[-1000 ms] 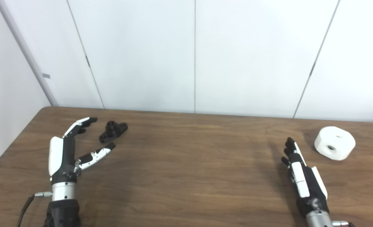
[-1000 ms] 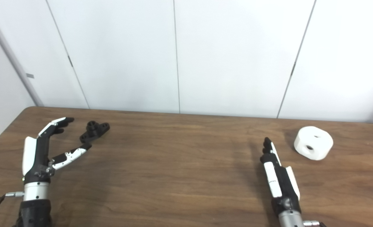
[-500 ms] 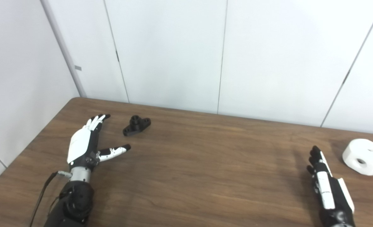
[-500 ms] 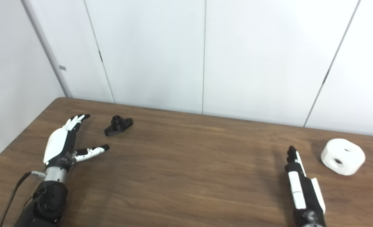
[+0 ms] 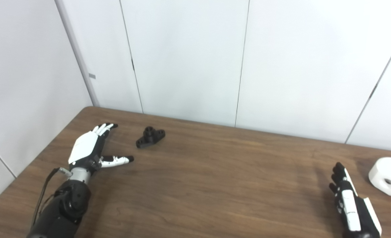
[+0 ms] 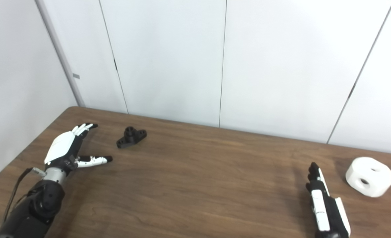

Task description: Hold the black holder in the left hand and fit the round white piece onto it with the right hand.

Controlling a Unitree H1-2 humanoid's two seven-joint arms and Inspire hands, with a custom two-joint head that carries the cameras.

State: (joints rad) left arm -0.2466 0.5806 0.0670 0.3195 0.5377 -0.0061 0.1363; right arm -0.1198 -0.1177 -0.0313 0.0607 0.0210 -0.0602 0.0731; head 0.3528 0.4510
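At the left of the frame the left hand (image 5: 88,148) lies empty, fingers (image 5: 105,127) spread and thumb out, just short of the holder (image 5: 150,137) on the counter (image 5: 198,185). At lower right the right hand (image 6: 326,206) is empty too, fingers straight and together, near the white piece (image 6: 369,176) at the right edge. Both parts look rigid and light, probably smooth plastic: pinch the holder's flat base, leaving its upright boss free, and grip the piece round its rim.

Holder (image 5: 150,137) near table's (image 5: 195,185) far-left corner, left hand (image 5: 89,150) beside it; round piece (image 6: 369,176) by right edge, right hand (image 6: 326,206) just left.
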